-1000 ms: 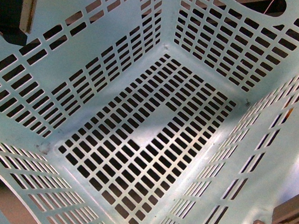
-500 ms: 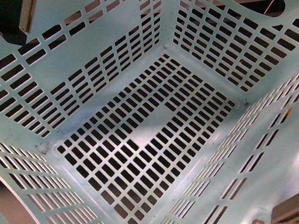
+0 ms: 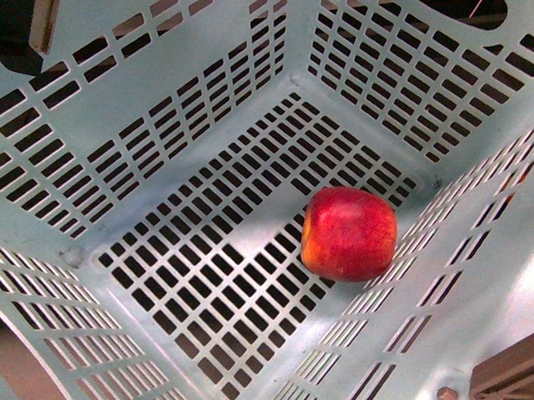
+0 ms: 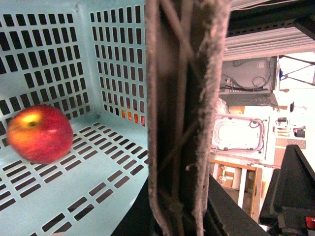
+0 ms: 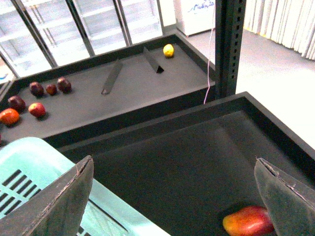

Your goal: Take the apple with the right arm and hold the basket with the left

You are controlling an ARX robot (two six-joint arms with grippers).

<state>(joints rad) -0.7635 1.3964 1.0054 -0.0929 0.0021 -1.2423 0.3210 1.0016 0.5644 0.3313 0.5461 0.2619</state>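
Note:
The red apple [image 3: 349, 232] with yellow-orange streaks lies on the slotted floor of the light aqua basket [image 3: 503, 266], close to its right wall. In the left wrist view the apple [image 4: 39, 132] rests on the basket floor [image 4: 74, 194], blurred. My left gripper [image 4: 183, 118] is shut on the basket's wall edge; it shows in the front view as a brown ridged finger at the bottom-right rim. My right gripper [image 5: 174, 196] is open with nothing between its fingers, above a black tray beside the basket's corner [image 5: 29, 152].
An oblong orange-red fruit [image 5: 248, 221] lies on the black tray [image 5: 197, 147] near one right finger. A farther black tray holds several dark red fruits [image 5: 37, 93] and a yellow one [image 5: 168, 50]. A black upright post [image 5: 229, 44] stands between the trays.
The basket was empty a second ago. A red shape showed at its top-right rim half a second ago, and the apple now lies on the floor inside. The basket shifted slightly.

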